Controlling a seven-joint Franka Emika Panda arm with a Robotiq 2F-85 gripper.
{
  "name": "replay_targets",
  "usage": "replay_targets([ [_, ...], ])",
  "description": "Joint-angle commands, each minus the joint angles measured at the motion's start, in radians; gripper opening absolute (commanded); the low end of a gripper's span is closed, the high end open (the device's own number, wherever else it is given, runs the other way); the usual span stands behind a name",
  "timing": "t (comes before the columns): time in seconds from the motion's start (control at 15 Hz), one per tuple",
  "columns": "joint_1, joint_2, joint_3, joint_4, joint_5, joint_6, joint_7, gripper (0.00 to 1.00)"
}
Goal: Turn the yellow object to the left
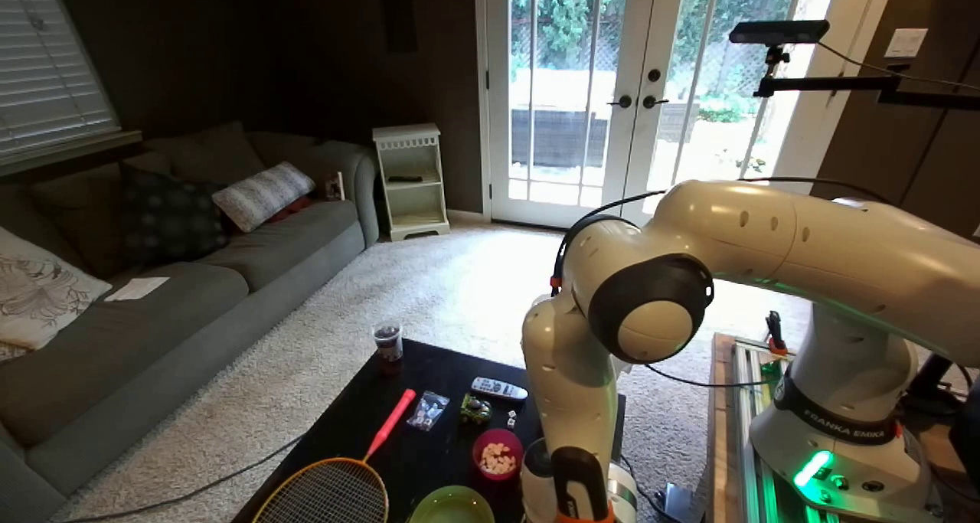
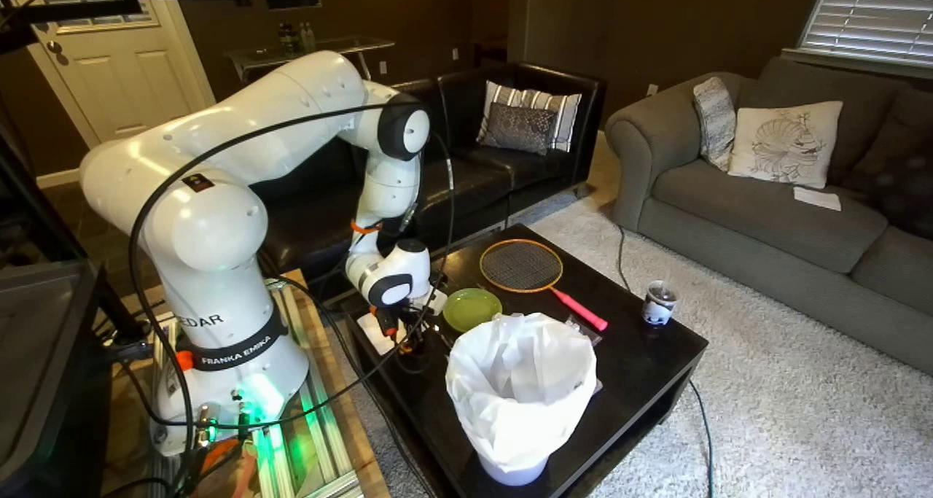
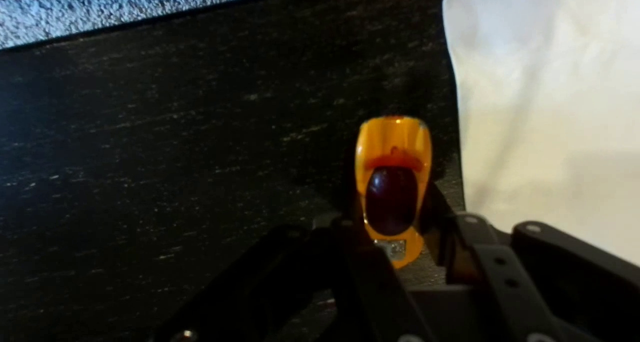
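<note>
A yellow toy car with a dark oval roof lies on the dark table in the wrist view, its long side running up the picture. My gripper is over it, one finger against each side of the car's lower half. The gap between the fingers is about the car's width, and the left finger covers part of its lower left edge. In an exterior view the gripper is low at the table, and the car cannot be made out there. The gripper is below the picture's edge in the remaining exterior view.
White paper lies right of the car. A green plate, a racket and a white-lined bin stand near the arm. A pink bowl, a remote and a cup are also on the table.
</note>
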Motion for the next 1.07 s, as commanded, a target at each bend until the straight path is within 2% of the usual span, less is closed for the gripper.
replay_targets([
  [0.0, 0.020, 0.000, -0.015, -0.008, -0.026, 0.011, -0.006, 0.08],
  [0.27, 0.030, 0.007, -0.022, -0.001, -0.026, 0.016, -0.012, 0.08],
  [0.33, 0.031, 0.008, -0.022, 0.000, -0.026, 0.015, -0.013, 0.30],
  [0.4, 0.031, 0.008, -0.023, 0.001, -0.027, 0.014, -0.014, 0.58],
  [0.53, 0.033, 0.008, -0.025, 0.000, -0.027, 0.015, -0.014, 0.64],
  [0.87, 0.038, -0.044, -0.033, -0.044, -0.014, 0.034, -0.010, 0.98],
  [1.0, 0.017, -0.094, -0.025, -0.081, -0.022, 0.035, -0.020, 1.00],
])
